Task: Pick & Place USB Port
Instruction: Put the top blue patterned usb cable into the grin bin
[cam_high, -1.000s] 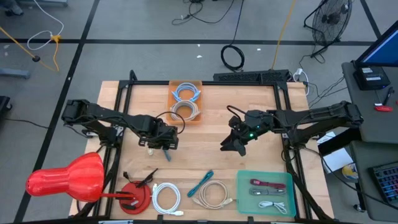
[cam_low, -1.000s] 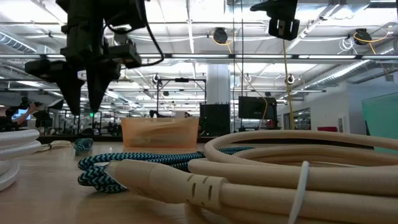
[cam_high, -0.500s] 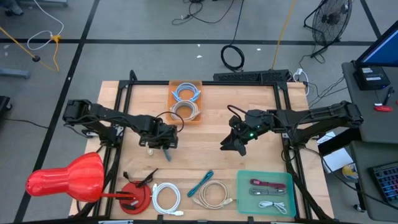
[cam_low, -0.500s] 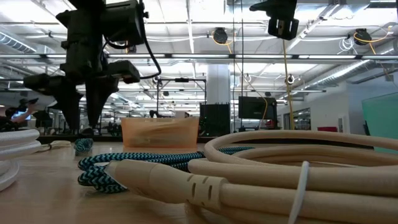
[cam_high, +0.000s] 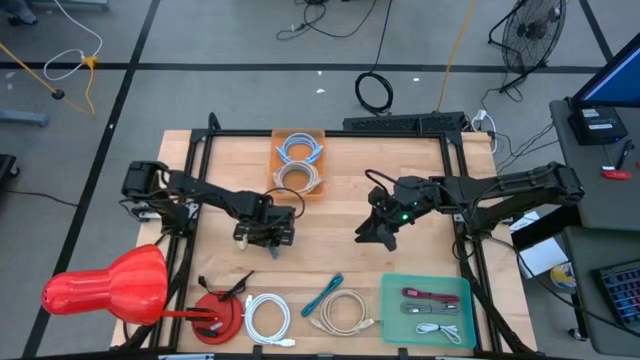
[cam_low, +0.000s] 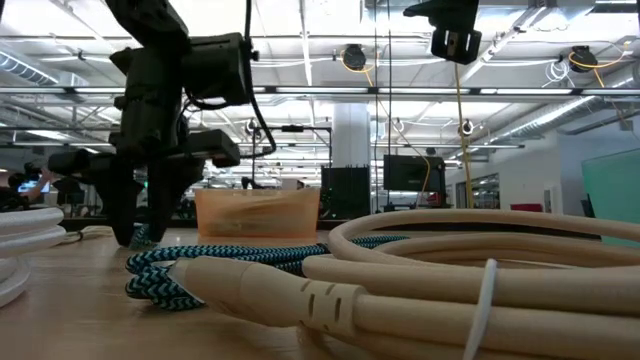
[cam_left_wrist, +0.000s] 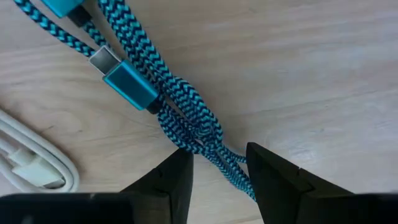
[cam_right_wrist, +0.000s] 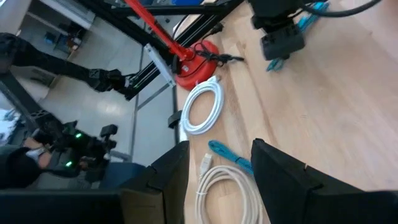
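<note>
A teal braided USB cable (cam_left_wrist: 186, 118) lies knotted on the wooden table, with a teal plug (cam_left_wrist: 127, 84) resting flat beside the knot. My left gripper (cam_left_wrist: 217, 168) is open and low over it, pointing down, one finger on each side of the braid just past the knot. The low view shows the left gripper (cam_low: 143, 225) with its fingertips near the tabletop, straddling a bit of teal cable (cam_low: 135, 236). In the high view the left gripper (cam_high: 266, 238) sits left of the table's middle. My right gripper (cam_high: 378, 233) is open and hovers well above the table, right of the middle.
An orange bin (cam_high: 298, 135) with coiled cables stands at the far edge. Along the near edge lie a red stand (cam_high: 215, 315), a white coil (cam_high: 268, 318), a second teal cable (cam_high: 325, 293), a beige coil (cam_high: 340, 312) and a green tray (cam_high: 392, 300) with cables.
My left gripper has come down from well above the table until its fingertips are close to the tabletop around the teal cable, shifting slightly toward the near edge. The right arm has kept still.
</note>
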